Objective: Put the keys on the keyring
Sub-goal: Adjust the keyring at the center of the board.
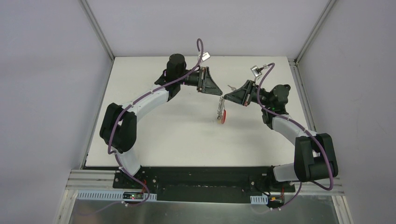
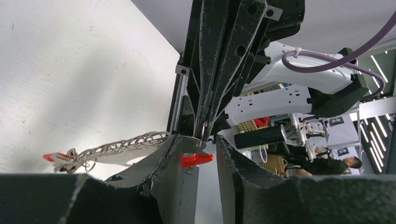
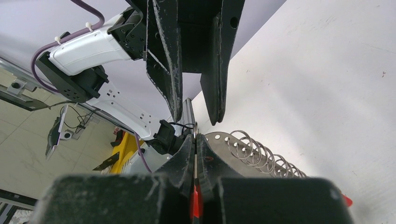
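Note:
The keyring [image 1: 221,111] hangs edge-on above the table, its red half [image 1: 223,116] lowest. My right gripper [image 1: 226,97] is shut on its upper end. In the right wrist view a thin metal strip and some red sit between the closed fingers [image 3: 195,137], and the grey half with its wire clips [image 3: 261,154] curves away to the right. My left gripper [image 1: 218,93] is open right beside it. In the left wrist view [image 2: 208,140] a red tip of the keyring [image 2: 196,159] shows in the gap. A small silver piece [image 1: 229,86], perhaps a key, shows beside my right gripper. No tagged keys show clearly.
The white tabletop [image 1: 177,130] is walled by grey panels on the left, back and right. A black base rail [image 1: 201,179] runs along the near edge. Both arms reach in to meet over the table's middle-back.

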{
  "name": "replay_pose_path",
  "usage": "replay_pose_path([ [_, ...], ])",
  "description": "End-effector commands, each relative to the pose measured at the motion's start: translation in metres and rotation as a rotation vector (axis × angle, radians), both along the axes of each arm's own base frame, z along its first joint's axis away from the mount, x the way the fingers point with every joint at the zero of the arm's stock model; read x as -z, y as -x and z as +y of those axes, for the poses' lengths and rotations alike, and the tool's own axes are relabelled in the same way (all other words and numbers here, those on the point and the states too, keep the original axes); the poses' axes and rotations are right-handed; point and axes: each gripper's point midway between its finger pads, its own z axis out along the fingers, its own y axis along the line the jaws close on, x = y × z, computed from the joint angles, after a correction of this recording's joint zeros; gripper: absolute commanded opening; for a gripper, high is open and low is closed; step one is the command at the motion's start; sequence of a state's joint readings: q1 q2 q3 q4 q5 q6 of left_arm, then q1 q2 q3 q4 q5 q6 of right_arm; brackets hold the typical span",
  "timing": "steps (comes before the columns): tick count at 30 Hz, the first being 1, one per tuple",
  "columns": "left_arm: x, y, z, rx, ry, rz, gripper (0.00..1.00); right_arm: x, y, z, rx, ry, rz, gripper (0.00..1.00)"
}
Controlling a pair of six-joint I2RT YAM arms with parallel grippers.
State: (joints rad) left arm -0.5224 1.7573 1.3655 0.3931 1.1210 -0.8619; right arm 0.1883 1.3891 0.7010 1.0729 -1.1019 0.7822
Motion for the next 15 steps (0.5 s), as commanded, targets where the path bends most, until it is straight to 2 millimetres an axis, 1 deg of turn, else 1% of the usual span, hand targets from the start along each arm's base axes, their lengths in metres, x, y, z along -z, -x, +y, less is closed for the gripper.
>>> replay_pose_path([
  [1, -0.025, 0.011, 0.001, 0.029, 0.058, -0.064, 0.33, -0.012, -0.004, -0.003, 0.027, -0.027, -0.065, 0.0],
  [9, -0.027, 0.019, -0.004, 0.052, 0.063, -0.056, 0.29, -0.013, -0.005, -0.005, 0.038, -0.031, -0.061, 0.0],
  [15, -0.021, 0.025, -0.007, 0.065, 0.057, -0.043, 0.26, -0.014, -0.006, -0.007, 0.046, -0.032, -0.061, 0.0],
])
